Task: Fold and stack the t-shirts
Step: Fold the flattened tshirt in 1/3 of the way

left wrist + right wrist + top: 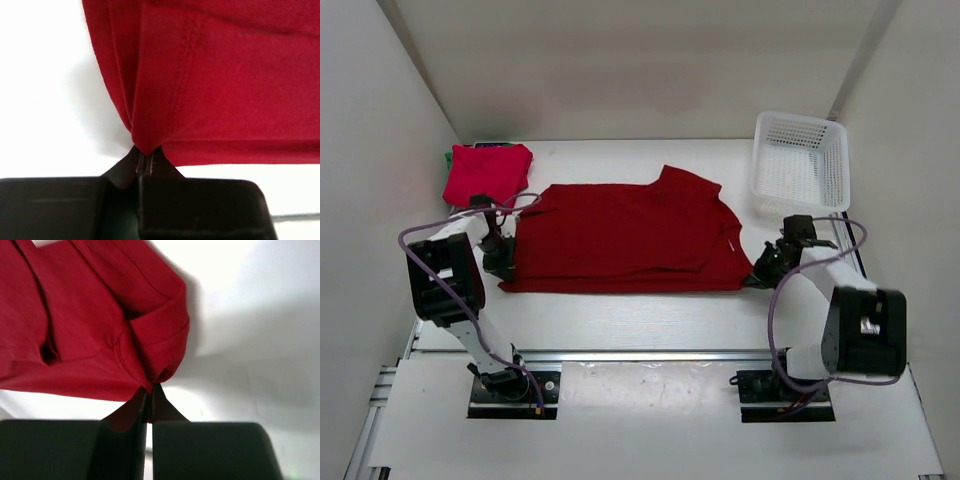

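A red t-shirt (pixel 620 238) lies spread across the middle of the table, folded along its length. My left gripper (pixel 503 262) is shut on its left near corner; the left wrist view shows the cloth (pixel 210 85) pinched between the shut jaws. My right gripper (pixel 760 272) is shut on its right near corner, and the right wrist view shows the cloth (pixel 95 320) bunched at the fingertips. A second red t-shirt (pixel 488 172) lies folded at the back left, on top of a green t-shirt (pixel 450 158) of which only an edge shows.
A white mesh basket (pixel 802 162) stands at the back right, just beyond my right arm. White walls close in the table at left, back and right. A metal rail runs along the near edge by the arm bases.
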`<state>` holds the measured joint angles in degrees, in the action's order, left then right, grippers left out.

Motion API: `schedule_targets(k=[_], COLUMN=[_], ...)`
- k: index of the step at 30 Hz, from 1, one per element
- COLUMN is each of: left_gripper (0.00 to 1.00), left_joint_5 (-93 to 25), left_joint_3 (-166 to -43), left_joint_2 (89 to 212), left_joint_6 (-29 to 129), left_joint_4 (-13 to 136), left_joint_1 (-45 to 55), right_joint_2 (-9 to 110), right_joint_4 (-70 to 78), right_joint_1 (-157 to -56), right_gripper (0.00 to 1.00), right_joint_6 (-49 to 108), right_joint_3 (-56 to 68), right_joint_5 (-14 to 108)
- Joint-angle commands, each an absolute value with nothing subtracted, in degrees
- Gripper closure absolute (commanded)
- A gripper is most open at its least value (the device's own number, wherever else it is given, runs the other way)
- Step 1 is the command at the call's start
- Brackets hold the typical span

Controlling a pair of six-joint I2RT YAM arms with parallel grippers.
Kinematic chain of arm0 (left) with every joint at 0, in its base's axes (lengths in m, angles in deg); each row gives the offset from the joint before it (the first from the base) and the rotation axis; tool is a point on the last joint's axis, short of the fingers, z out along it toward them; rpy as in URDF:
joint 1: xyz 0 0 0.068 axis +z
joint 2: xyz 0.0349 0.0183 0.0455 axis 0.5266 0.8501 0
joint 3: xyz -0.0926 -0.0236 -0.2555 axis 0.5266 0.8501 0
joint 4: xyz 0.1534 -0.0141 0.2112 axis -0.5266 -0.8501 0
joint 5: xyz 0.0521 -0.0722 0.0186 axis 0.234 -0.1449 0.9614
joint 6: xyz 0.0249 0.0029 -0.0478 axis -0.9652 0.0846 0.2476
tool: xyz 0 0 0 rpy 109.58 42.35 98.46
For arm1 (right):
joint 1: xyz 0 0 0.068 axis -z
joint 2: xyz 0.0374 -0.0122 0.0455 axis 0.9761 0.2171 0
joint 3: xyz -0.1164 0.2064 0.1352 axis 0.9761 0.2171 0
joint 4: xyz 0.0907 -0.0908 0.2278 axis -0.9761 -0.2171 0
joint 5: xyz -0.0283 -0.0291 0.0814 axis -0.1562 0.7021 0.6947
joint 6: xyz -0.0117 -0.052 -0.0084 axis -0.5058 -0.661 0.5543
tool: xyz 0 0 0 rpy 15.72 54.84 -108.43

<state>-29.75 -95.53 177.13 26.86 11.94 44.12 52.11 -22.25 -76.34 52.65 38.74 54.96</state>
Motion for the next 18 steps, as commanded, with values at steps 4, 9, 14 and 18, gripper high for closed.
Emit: schedule_targets(k=[4,9,14,18], left_gripper=[1.00,0.88,0.09,0.01], left_joint_5=[-17.10,-15.77,-10.95,-5.41], left_joint_3=[-87.48,-82.73,-79.47,-83.24], left_joint_2=[166.96,164.50,160.98,156.34], left_joint_6=[16.77,16.24,16.07,16.59], left_joint_4=[6.26,3.54,5.37,8.27], left_joint_1=[43.47,43.64,44.52,44.97], right_joint_2=[37.68,34.06,27.21,21.33], right_joint_4=[-39.46,-43.78,-49.84,-53.53], right_joint_1=[-74.47,-76.76,-76.14,-77.02], right_gripper=[0.99,0.94,0.42,0.46], right_joint_6=[56.62,61.63,64.53,67.60], right_joint_3=[47.59,50.76,51.56,47.17], right_joint_5=[51.37,51.80,47.51,41.45])
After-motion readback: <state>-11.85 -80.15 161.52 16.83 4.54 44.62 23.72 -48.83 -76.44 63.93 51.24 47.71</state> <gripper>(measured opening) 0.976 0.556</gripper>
